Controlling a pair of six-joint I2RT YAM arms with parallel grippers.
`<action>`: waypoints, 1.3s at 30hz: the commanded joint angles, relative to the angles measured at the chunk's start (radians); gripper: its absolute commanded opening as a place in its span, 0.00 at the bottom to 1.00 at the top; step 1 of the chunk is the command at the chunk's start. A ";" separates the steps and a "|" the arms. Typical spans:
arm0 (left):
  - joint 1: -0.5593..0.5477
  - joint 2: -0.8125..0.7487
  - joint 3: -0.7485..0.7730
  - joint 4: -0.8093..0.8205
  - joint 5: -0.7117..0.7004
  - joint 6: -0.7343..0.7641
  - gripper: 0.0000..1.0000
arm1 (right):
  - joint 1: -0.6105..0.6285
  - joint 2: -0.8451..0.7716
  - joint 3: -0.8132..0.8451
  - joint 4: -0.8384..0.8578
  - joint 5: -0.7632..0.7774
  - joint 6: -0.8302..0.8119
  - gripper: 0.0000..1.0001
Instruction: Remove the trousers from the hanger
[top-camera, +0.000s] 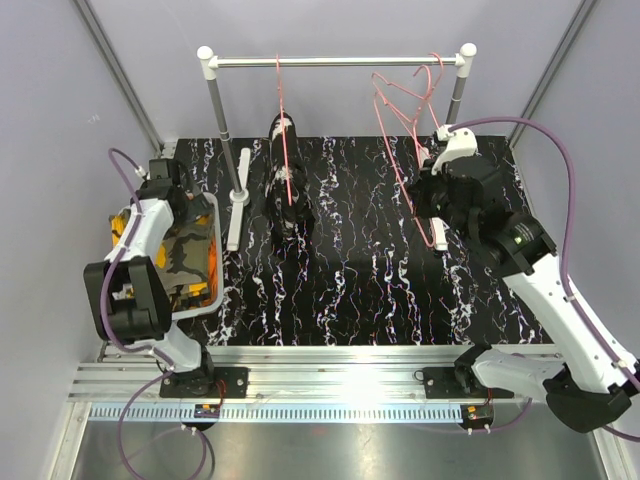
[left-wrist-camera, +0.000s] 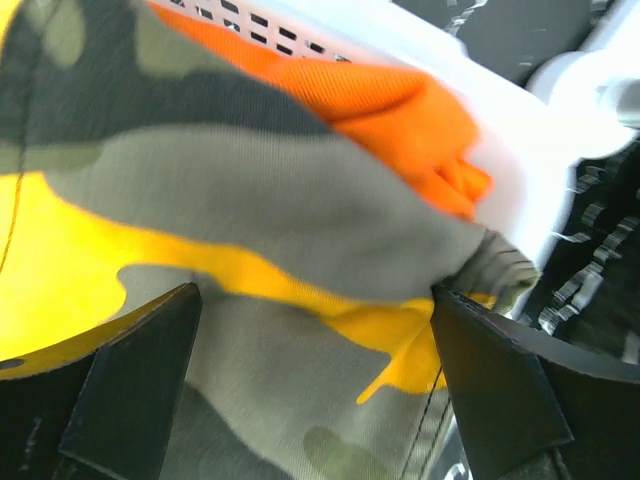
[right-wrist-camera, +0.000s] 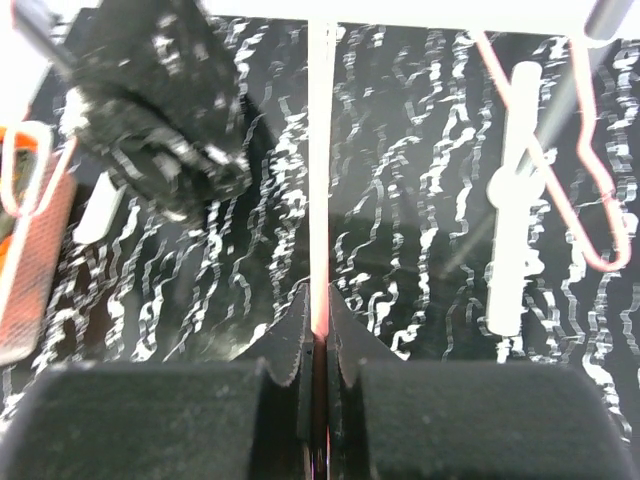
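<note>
My left gripper (left-wrist-camera: 312, 300) stands wide open over the basket (left-wrist-camera: 520, 130) at the left edge of the table (top-camera: 380, 290), and it grips nothing. The olive trousers (left-wrist-camera: 300, 200) lie under it, between the two fingers, on top of the orange trousers (left-wrist-camera: 400, 110). I judge that both are off their hangers, and such open jaws fit with cloth let go into the basket. If my fingers touch the cloth, I cannot tell.

My right gripper (right-wrist-camera: 318, 300) is closed tight on the thin pink wire of a bare hanger (right-wrist-camera: 321, 150), near the right end of the rail (top-camera: 330, 62). I think I hold it to steady it or to move it aside. The black trousers (top-camera: 285, 190) hang on their own hanger (top-camera: 281, 100) toward the left end of the rail and reach down to the table. This is the pair left to remove.

From above, my left arm covers much of the basket, and the orange trousers show only as a narrow strip. At the right end of the rail several pink wires cross, so I cannot tell if the hook of my hanger is on the rail. In my right wrist view the black trousers are blurred, and how they sit on their hanger is not clear.
</note>
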 joint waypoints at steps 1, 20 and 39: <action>0.006 -0.128 0.015 -0.065 0.062 -0.003 0.99 | -0.005 0.045 0.096 0.007 0.107 -0.038 0.00; 0.006 -0.807 -0.043 -0.216 -0.084 0.130 0.99 | -0.209 0.463 0.371 0.073 -0.165 -0.061 0.00; 0.005 -0.916 -0.100 -0.199 0.147 0.174 0.99 | -0.213 0.339 0.251 0.103 -0.301 -0.010 0.85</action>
